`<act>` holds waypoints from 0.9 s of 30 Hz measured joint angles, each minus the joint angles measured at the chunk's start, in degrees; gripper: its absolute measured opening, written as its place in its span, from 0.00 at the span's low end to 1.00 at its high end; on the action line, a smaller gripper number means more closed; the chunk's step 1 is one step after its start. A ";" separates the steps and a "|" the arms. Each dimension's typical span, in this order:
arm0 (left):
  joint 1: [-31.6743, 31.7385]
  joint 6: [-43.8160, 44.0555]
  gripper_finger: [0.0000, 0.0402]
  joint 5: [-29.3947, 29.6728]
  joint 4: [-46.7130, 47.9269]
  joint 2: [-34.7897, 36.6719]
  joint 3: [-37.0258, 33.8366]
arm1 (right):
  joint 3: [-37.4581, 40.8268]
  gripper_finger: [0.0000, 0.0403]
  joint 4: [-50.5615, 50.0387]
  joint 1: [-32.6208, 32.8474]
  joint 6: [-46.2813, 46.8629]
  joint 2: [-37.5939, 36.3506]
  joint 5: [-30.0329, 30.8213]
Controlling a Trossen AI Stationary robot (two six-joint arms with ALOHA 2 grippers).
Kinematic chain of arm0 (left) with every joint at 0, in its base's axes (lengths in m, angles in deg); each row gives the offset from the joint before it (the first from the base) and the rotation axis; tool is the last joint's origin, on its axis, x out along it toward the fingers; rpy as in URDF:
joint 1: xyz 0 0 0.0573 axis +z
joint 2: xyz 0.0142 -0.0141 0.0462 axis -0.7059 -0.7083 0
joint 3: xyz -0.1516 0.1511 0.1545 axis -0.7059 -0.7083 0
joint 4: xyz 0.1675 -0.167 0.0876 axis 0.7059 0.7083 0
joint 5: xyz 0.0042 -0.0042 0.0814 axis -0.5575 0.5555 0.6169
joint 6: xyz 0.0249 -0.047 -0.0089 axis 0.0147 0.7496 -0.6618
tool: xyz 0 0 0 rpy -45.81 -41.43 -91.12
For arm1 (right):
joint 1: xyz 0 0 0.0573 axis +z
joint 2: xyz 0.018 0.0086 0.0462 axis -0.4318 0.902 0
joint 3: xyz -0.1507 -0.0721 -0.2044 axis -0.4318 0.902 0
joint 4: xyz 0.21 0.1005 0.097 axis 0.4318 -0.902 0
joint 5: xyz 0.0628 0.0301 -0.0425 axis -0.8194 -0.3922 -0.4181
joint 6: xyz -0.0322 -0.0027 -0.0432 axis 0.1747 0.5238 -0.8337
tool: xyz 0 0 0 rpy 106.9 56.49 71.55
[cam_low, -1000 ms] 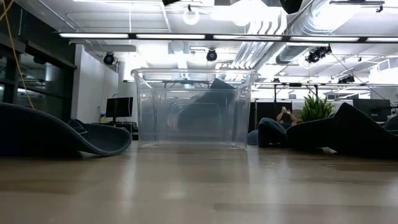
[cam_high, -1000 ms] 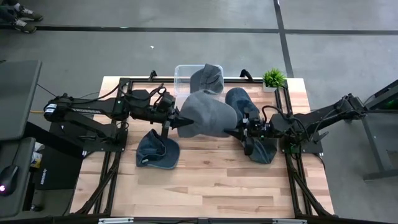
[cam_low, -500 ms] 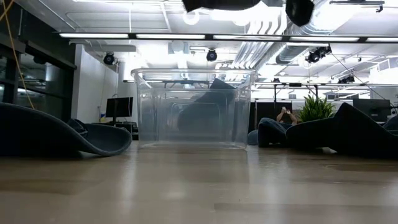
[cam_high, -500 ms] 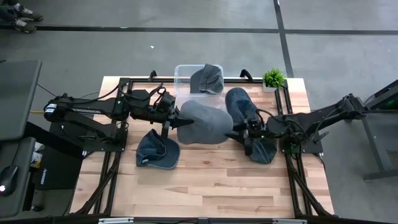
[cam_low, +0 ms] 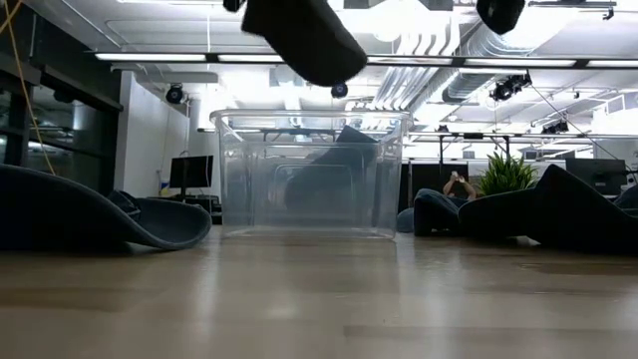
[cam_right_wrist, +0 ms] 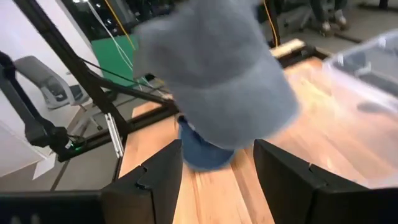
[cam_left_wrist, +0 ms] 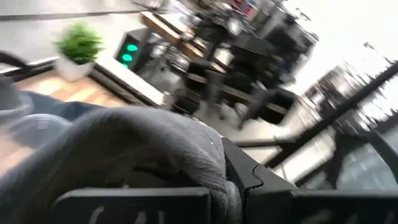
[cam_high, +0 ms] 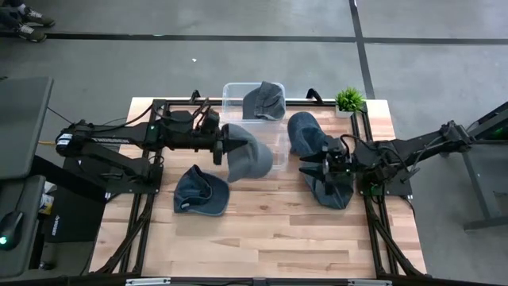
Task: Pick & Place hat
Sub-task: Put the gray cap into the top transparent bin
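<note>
A grey hat (cam_high: 248, 154) hangs pinched in the left hand (cam_high: 223, 145), clear of the desk (cam_high: 262, 238) and just in front of a clear plastic bin (cam_high: 235, 94) at the desk's far edge. The hat's crown droops from the pressed-together fingers toward the bin's near wall; in the low view the hat (cam_low: 304, 38) shows above the bin's (cam_low: 311, 175) rim. Inside the bin lies another dark grey hat (cam_high: 263, 99), leaning against its right wall.

Across from the held hat, the right hand (cam_high: 317, 167) hovers with its fingers (cam_right_wrist: 146, 183) spread and nothing between them, its wrist camera looking straight at the hat (cam_right_wrist: 214, 81). Beneath and beside that hand lies a blue hat (cam_high: 305, 133), with a further dark hat (cam_high: 335, 191) just under the right arm. A blue hat turned brim-up (cam_high: 201, 192) rests on the desk below the left hand. A small potted plant (cam_high: 348, 101) stands at the far corner, beyond the right hand.
</note>
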 joint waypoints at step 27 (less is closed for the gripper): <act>12.16 5.98 0.00 3.64 -7.07 0.04 0.00 | 0.00 0.48 48.20 0.07 -58.76 23.41 18.65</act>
